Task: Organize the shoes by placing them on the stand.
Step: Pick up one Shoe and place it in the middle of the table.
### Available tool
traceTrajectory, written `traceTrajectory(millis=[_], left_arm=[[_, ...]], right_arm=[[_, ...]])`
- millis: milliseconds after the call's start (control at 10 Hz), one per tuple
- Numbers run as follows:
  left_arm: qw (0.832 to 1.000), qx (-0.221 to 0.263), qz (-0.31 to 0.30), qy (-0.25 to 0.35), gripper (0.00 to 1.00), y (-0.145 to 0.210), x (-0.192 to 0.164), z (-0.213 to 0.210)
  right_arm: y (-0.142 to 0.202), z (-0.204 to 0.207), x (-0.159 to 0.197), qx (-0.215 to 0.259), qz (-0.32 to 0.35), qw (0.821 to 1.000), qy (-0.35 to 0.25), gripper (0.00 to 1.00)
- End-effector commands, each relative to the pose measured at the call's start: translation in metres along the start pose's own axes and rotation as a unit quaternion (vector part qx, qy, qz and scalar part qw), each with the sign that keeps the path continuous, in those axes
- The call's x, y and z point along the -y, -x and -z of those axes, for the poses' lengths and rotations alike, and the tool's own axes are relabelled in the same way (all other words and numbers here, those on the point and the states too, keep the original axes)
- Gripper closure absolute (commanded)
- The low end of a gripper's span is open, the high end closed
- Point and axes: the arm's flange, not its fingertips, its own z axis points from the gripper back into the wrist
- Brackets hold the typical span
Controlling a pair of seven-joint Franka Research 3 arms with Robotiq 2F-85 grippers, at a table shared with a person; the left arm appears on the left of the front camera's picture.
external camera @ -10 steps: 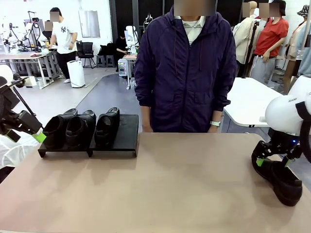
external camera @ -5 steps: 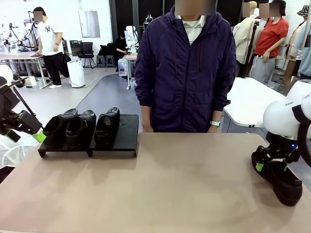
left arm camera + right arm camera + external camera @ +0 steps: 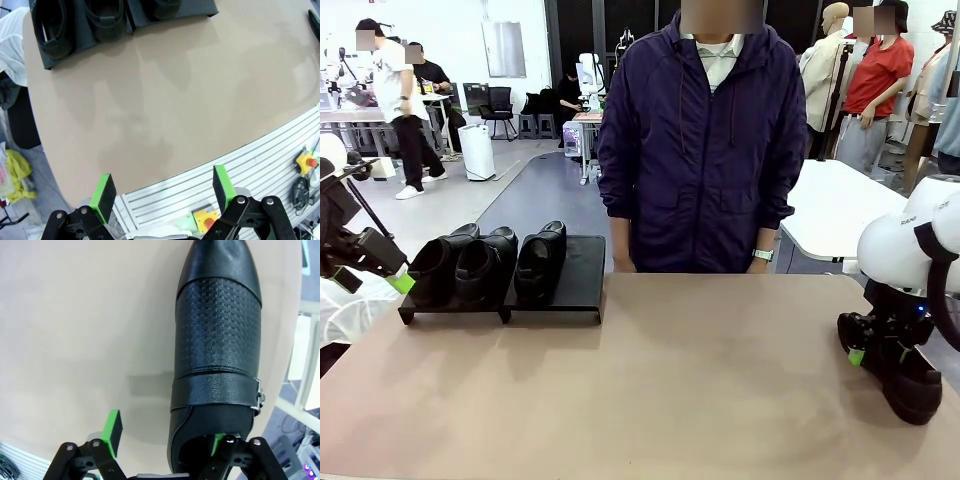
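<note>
- The stand (image 3: 575, 275): a low black rack at the far left of the table (image 3: 650, 390), on the person's side; in the left wrist view its front edge (image 3: 190, 10) runs along the top of the picture
- Three shoes on the stand (image 3: 485, 265): side by side, filling the stand's left and middle parts; judged as the finished share of the task
- Free place: the right end of the stand is bare, beside the third shoe (image 3: 540, 262); judged wide enough for one more shoe
- The fourth shoe (image 3: 900, 375): on the table, well apart from the stand, at the table's right edge; in the right wrist view its textured upper (image 3: 217, 335) and strap with buckle show, the toe pointing away from the wrist
- Right gripper (image 3: 167, 437): down over the fourth shoe's heel opening; one green pad stands outside the heel wall, the other at or inside the opening; the jaws straddle that wall with a gap visible, so no clamp is seen yet
- Left gripper (image 3: 162, 192): jaws wide apart and holding nothing, hanging over the table's near edge, well short of the stand
- The person (image 3: 700, 150): stands behind the table, just right of the stand, hands not on any shoe
- Remaining, as judged: grasp, carry and set the fourth shoe on the stand's right end
</note>
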Motion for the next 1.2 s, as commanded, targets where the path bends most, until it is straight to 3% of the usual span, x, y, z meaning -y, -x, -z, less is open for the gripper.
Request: traceTrajectory(millis=[0,700,1100], left_arm=[[1.000,-0.006,0.007,0.000,0.00,-0.001,-0.002,-0.003],[1.000,-0.006,0.007,0.000,0.00,-0.001,-0.002,-0.003],[1.000,-0.006,0.007,0.000,0.00,-0.001,-0.002,-0.003]], right_arm=[[-0.004,-0.004,0.002,-0.010,-0.017,1.000,-0.005,1.00],[-0.003,-0.003,0.005,-0.022,-0.012,1.000,0.012,1.00],[0.008,-0.032,0.010,0.008,0.008,1.000,0.020,1.00]])
